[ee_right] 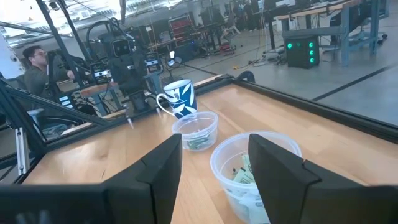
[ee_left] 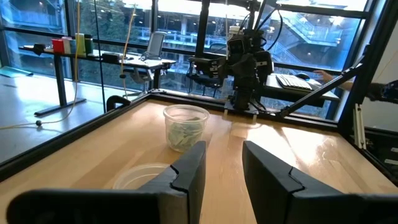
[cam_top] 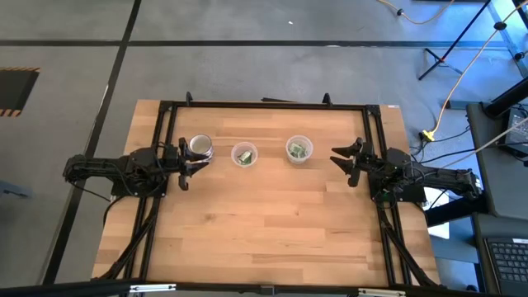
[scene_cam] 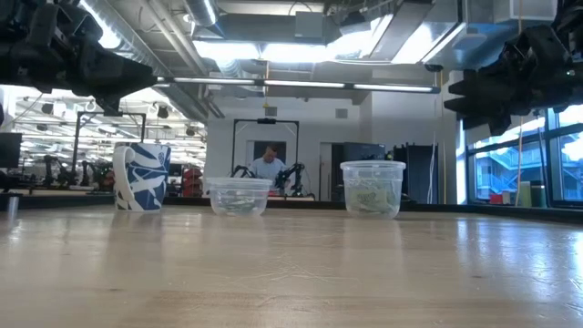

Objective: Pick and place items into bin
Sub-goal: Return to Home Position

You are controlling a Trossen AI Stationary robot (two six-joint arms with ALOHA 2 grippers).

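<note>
My left gripper (cam_top: 185, 162) hangs above the table (cam_top: 264, 227), released, its fingers apart, just beside the mug (cam_top: 200, 148) at the left end of the row. Next along I see a low bin (cam_top: 243, 154) with a few packets (ee_right: 198, 142) in it. After that comes a taller bin (cam_top: 299, 149) holding more of them. To its right, my right gripper (cam_top: 346, 161) hangs released too, fingers spread, facing the bins. Beyond the table sits a person (scene_cam: 268, 164).
</note>
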